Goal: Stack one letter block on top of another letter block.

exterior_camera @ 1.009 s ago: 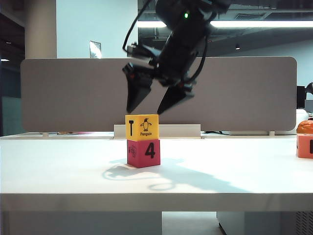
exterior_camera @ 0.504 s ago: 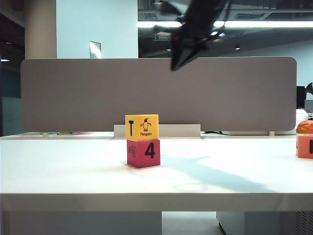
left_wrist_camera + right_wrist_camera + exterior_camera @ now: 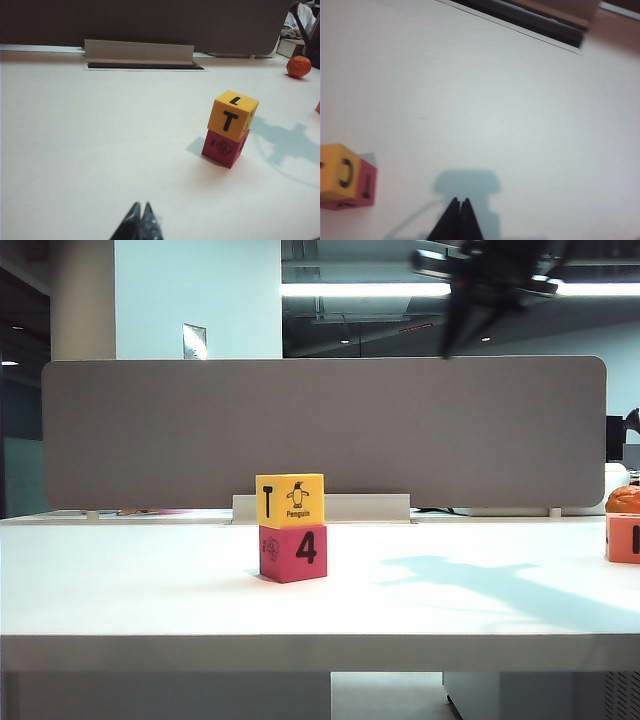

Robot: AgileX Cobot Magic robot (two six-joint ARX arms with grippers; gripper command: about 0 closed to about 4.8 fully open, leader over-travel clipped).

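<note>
Right gripper (image 3: 460, 202) has lifted up and away, jaws clenched empty; yellow penguin block (image 3: 290, 500) sits on pink "4" block (image 3: 294, 553) (I judge stacking done). Left gripper (image 3: 140, 218) clenched, idle.

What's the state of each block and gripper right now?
yellow T block: stacked squarely on the pink block, free.
pink 4 block: on the table, carrying the yellow block.
right gripper: shut, empty, high above the table.
left gripper: shut, empty, away from the stack.
</note>
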